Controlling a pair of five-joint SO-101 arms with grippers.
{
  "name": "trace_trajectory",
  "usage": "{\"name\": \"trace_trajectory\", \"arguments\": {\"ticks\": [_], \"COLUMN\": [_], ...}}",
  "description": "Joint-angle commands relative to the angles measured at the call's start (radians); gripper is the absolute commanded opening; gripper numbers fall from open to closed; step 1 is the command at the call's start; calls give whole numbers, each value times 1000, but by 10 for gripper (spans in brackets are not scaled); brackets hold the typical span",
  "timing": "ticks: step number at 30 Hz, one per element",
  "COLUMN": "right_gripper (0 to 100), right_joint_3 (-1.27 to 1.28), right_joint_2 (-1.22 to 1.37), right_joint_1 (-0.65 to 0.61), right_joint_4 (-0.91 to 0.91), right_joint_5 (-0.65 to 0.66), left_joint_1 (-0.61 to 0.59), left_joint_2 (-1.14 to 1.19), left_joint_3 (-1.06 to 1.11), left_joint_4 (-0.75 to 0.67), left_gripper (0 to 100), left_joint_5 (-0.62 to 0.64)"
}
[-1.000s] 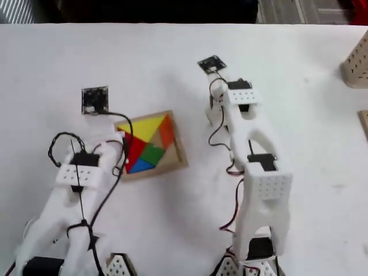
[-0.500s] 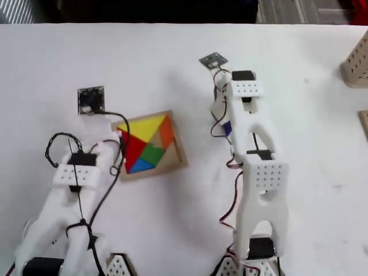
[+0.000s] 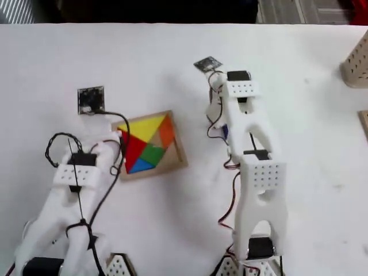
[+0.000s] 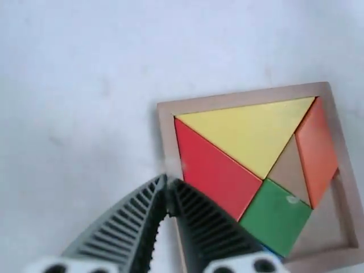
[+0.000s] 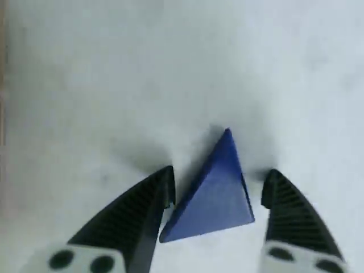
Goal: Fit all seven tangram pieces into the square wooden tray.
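The square wooden tray lies left of centre, holding a yellow triangle, red triangle, green square, orange piece and a blue piece. In the left wrist view, my left gripper is shut, its tips at the tray's rim beside the red triangle. A strip of the tray floor along the orange piece is bare. A loose blue triangle lies on the table between the fingers of my open right gripper, seen from above under the right arm.
A perforated wooden block stands at the table's right edge, with another wooden edge below it. Red and black cables hang along both arms. White table surface stretches between the tray and the right arm.
The right arm has moved only a little, its wrist ending slightly to the left, and the blue triangle now shows beneath it. The left arm has barely shifted.
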Motion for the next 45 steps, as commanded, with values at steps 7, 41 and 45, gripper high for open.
{"name": "trace_trajectory", "arguments": {"ticks": [7, 41, 45], "right_gripper": [273, 152, 152], "right_joint_3": [31, -54, -123], "right_joint_2": [-73, -30, -19], "right_joint_1": [15, 35, 39], "right_joint_4": [74, 71, 94], "right_joint_5": [-140, -181, -181], "left_joint_1": [-8, -31, -31], "left_joint_2": [-31, -31, -31], "left_joint_3": [-9, -11, -11], "left_joint_4": [-20, -20, -20], "left_gripper": [23, 23, 23], "left_joint_5": [-8, -8, -8]}}
